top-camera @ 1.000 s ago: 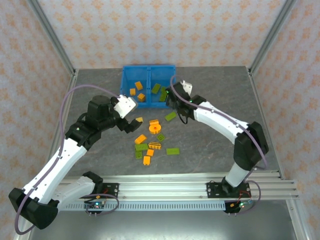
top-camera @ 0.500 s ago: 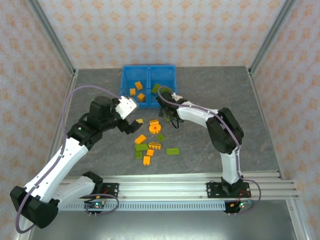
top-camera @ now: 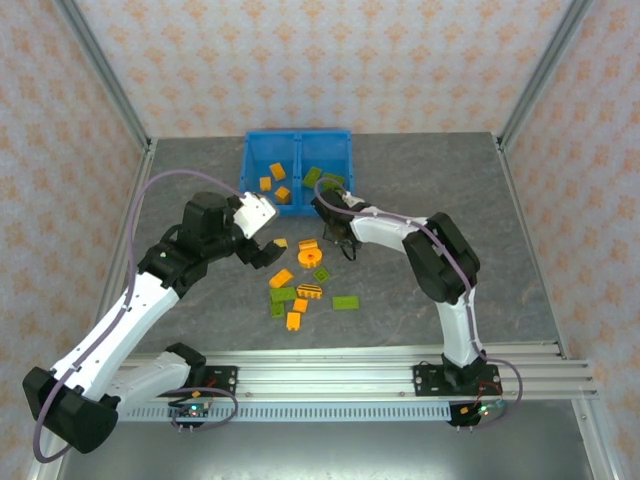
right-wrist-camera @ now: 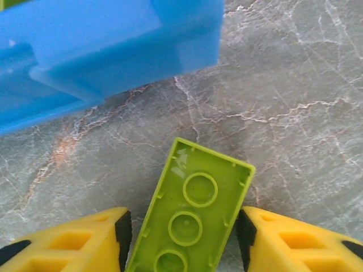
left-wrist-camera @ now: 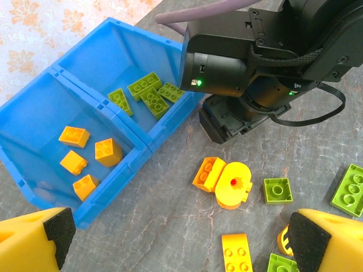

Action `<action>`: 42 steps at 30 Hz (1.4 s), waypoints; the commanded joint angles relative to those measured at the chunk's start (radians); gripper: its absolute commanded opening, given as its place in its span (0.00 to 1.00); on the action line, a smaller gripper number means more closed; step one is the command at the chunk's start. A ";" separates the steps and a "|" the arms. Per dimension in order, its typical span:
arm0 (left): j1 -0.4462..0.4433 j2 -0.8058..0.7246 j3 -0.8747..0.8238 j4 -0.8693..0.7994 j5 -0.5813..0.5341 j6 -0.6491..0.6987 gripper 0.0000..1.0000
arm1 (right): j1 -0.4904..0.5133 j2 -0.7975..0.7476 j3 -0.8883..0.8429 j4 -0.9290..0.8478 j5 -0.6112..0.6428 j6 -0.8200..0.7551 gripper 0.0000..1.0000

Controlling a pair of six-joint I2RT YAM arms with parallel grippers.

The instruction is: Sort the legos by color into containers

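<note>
Right tool (right-wrist-camera: 184,232) is low over the tabletop (right-wrist-camera: 295,102), fingers (right-wrist-camera: 85,243) on either side of a green brick (right-wrist-camera: 195,221) lying underside up. Pads sit right at its long edges; can't tell if they're pinching it. That brick is just off the outer corner of the bins (right-wrist-camera: 113,45), at 6 o'clock from it in the right wrist view.

Left tool (left-wrist-camera: 184,238) is wide open with nothing between its fingers, hovering over the loose pile (top-camera: 281,277) mid-tabletop. In the pile, the orange gear (left-wrist-camera: 232,184) touches an orange brick (left-wrist-camera: 207,173) at its 12 o'clock, with a small green square (left-wrist-camera: 278,190) at its 5 in the top view.

Bins are at 12 o'clock of the pile in the top view. The 9 o'clock compartment holds four orange bricks (left-wrist-camera: 108,152), the 3 o'clock one holds green bricks (left-wrist-camera: 148,93).
</note>
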 commanded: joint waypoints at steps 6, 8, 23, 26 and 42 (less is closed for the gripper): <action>-0.019 0.002 -0.008 -0.019 -0.012 0.029 1.00 | -0.013 -0.108 -0.153 -0.023 0.064 0.030 0.35; -0.022 0.005 -0.008 -0.021 -0.013 0.031 1.00 | -0.020 -0.151 -0.191 -0.021 0.074 0.034 0.32; -0.026 -0.012 -0.013 0.016 -0.105 -0.004 1.00 | 0.045 -0.449 -0.044 0.021 0.285 -0.356 0.29; -0.024 -0.027 -0.019 0.027 -0.162 -0.013 1.00 | 0.045 -0.349 0.095 0.043 0.195 -0.478 0.29; -0.026 -0.032 -0.017 0.065 -0.192 -0.061 1.00 | -0.072 0.298 0.781 -0.133 -0.075 -0.409 0.29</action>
